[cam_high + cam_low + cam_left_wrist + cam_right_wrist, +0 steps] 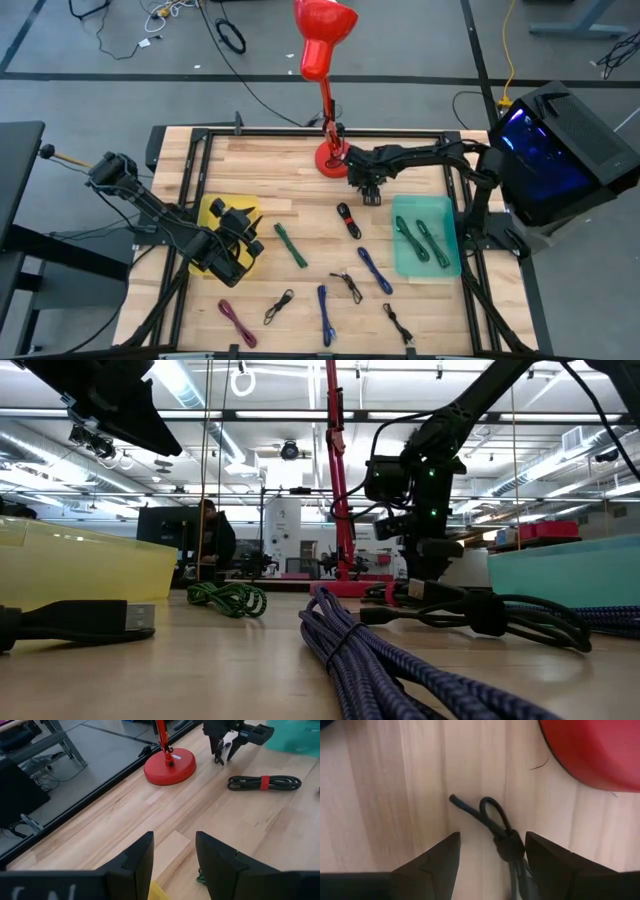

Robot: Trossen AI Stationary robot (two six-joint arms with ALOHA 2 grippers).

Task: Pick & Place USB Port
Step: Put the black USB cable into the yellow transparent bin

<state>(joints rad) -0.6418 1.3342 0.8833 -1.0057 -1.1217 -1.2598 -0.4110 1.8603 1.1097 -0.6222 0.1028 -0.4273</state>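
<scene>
My right gripper (pixel 492 840) is open, low over the table beside the red lamp base (pixel 331 160). A small black bundled cable (pixel 506 840) lies on the wood between its fingers, its loop end (pixel 490 812) pointing past the fingertips; neither finger touches it. The left wrist view shows this gripper (pixel 225 750) far off. My left gripper (pixel 174 840) is open and empty, hovering over the yellow tray (pixel 212 212) at the table's left. A teal tray (pixel 425 235) on the right holds green cables.
Several bundled cables lie scattered on the table: black with a red tie (pixel 348 220), green (pixel 290 245), two blue (pixel 375 270) (pixel 323 315), maroon (pixel 237 322) and small black ones (pixel 345 285). The lamp pole (pixel 325 95) rises close to my right gripper.
</scene>
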